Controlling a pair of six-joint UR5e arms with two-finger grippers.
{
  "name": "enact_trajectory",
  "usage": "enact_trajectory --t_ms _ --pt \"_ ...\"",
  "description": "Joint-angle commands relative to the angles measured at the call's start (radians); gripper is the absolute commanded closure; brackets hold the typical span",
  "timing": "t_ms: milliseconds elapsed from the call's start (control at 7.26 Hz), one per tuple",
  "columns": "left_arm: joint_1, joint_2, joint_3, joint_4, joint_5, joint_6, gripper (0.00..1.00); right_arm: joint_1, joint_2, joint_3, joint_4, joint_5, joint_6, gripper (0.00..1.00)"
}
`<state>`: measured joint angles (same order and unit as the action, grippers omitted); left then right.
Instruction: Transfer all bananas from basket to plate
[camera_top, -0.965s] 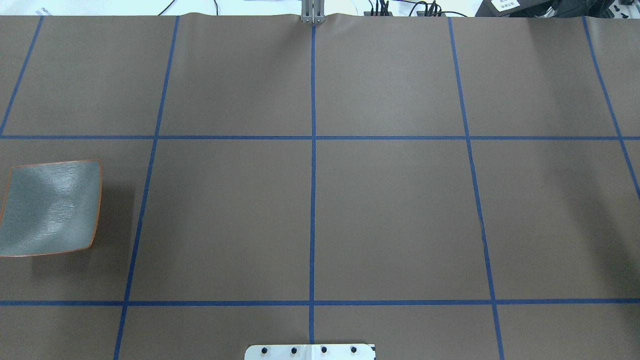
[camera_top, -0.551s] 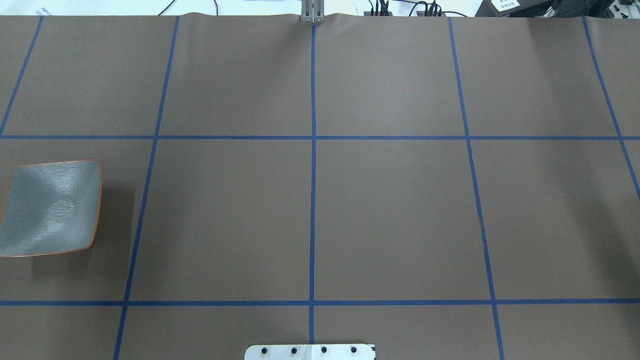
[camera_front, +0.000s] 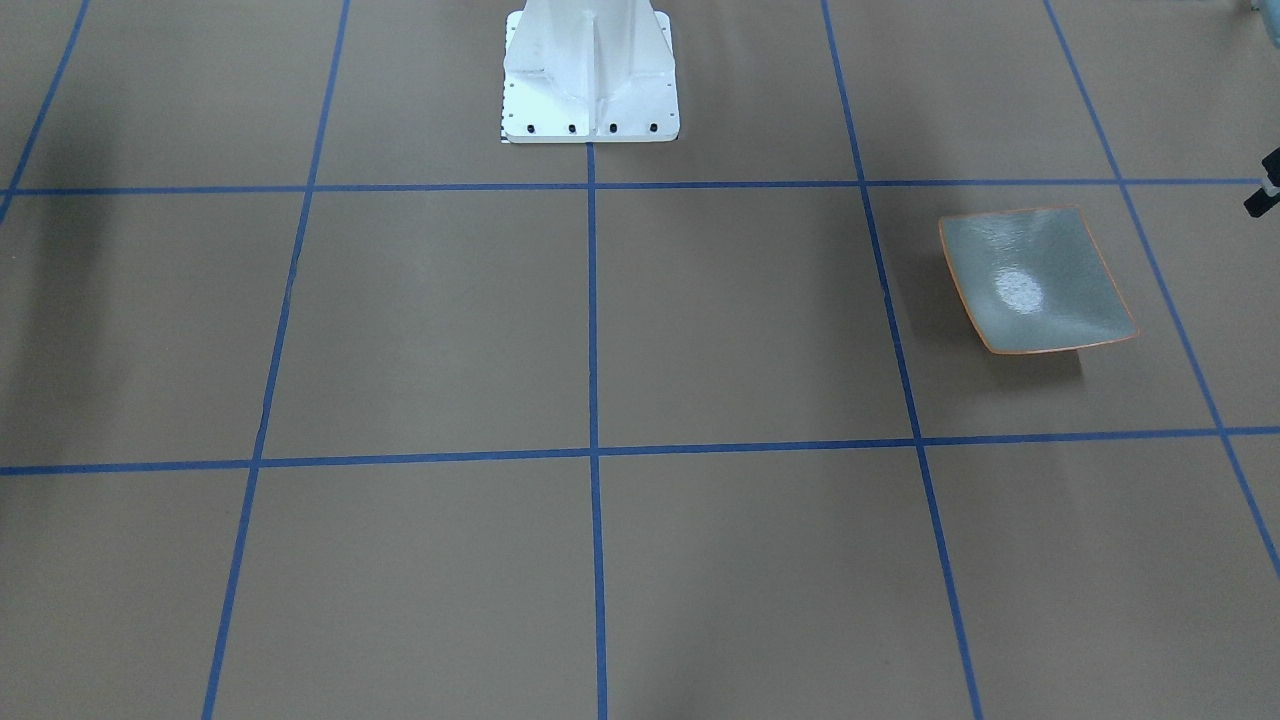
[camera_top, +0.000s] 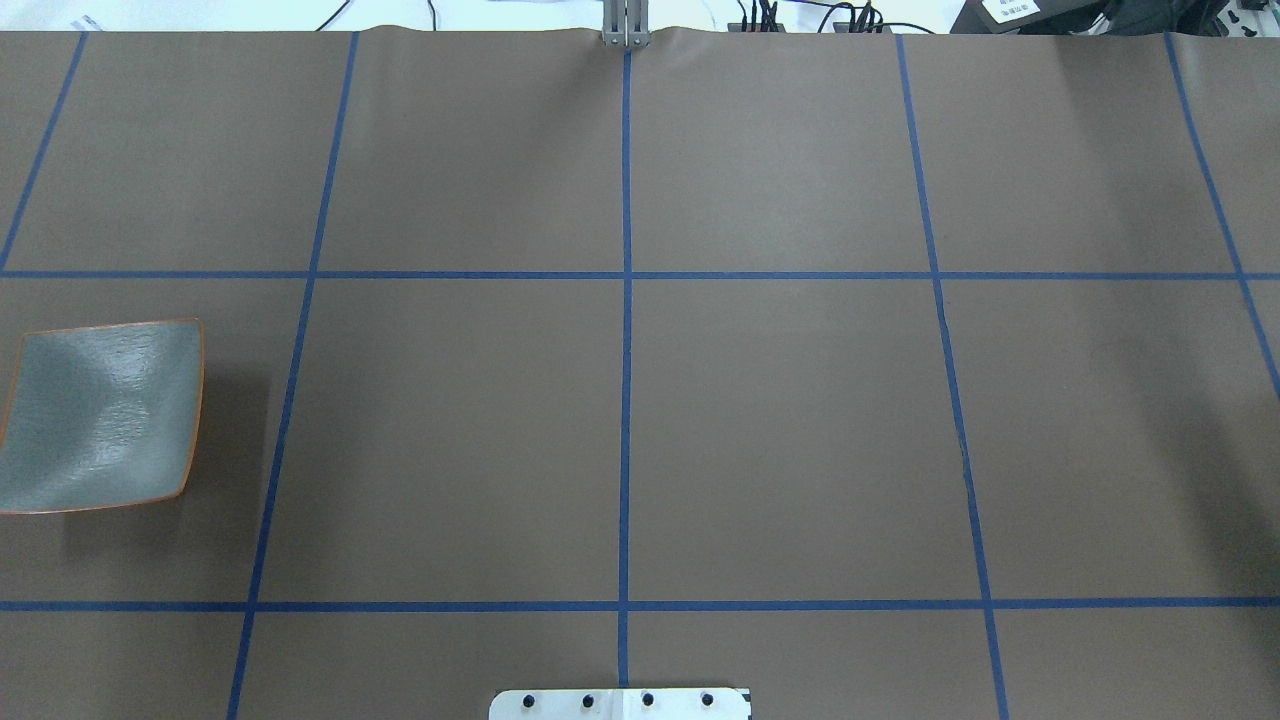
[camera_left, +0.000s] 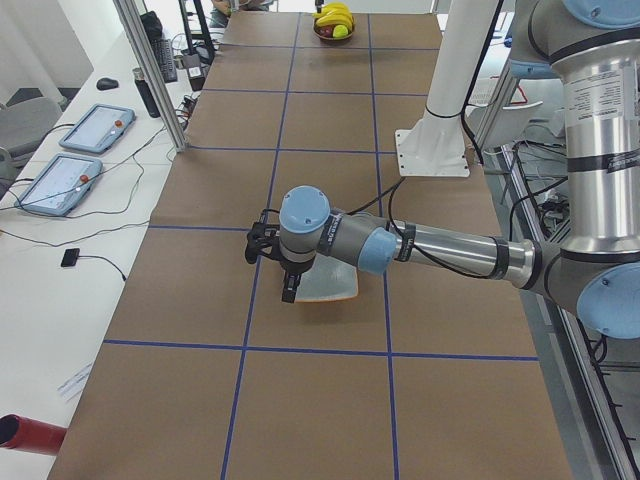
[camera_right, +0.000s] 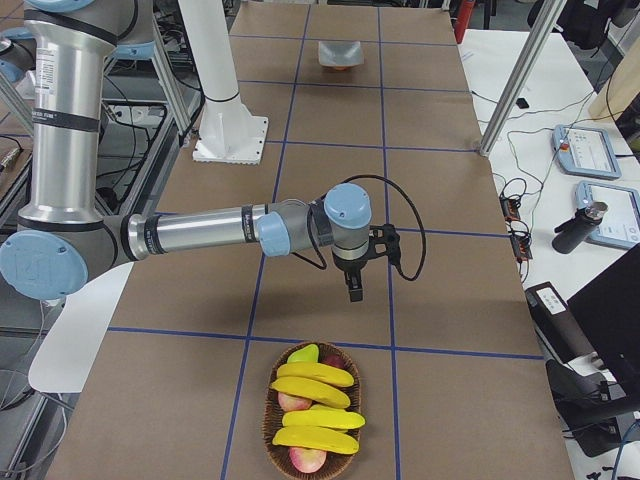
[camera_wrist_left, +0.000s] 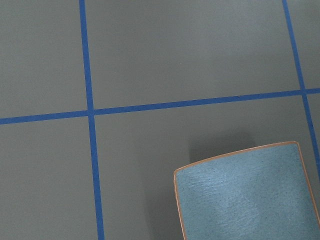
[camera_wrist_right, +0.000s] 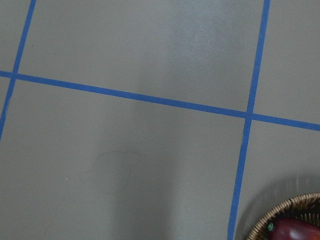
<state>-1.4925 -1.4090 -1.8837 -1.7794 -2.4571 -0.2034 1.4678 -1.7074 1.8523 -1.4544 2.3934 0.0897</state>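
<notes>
The bananas (camera_right: 316, 418) lie in a wicker basket (camera_right: 270, 425) at the near end of the exterior right view, on top of red fruit. They also show far off in the exterior left view (camera_left: 335, 15). The square grey-green plate (camera_top: 100, 415) with the orange rim lies bare at the table's left end; it also shows in the front view (camera_front: 1035, 280) and the left wrist view (camera_wrist_left: 247, 195). My left gripper (camera_left: 290, 288) hangs by the plate's edge. My right gripper (camera_right: 355, 288) hangs over the table short of the basket. I cannot tell whether either is open or shut.
The white post stands at the table's middle edge. Blue tape lines grid the brown table cover (camera_top: 630, 400). The right wrist view shows the basket's rim (camera_wrist_right: 272, 216) and a red fruit (camera_wrist_right: 295, 231) at its lower right corner.
</notes>
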Motion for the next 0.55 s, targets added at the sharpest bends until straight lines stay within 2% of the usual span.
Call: enact_trajectory --t_ms 0,138,413 --pt "0.000 0.001 0.000 0.000 0.000 -0.008 0.00 0.000 -0.029 0.022 0.014 -0.010 0.002 0.00" --pt "0.002 -0.001 0.000 0.000 0.000 -0.046 0.00 0.002 -0.041 0.022 0.014 -0.016 0.004 0.00" --pt "0.002 0.004 0.000 -0.006 0.000 -0.067 0.00 0.002 -0.070 0.014 0.008 -0.142 0.019 0.00"
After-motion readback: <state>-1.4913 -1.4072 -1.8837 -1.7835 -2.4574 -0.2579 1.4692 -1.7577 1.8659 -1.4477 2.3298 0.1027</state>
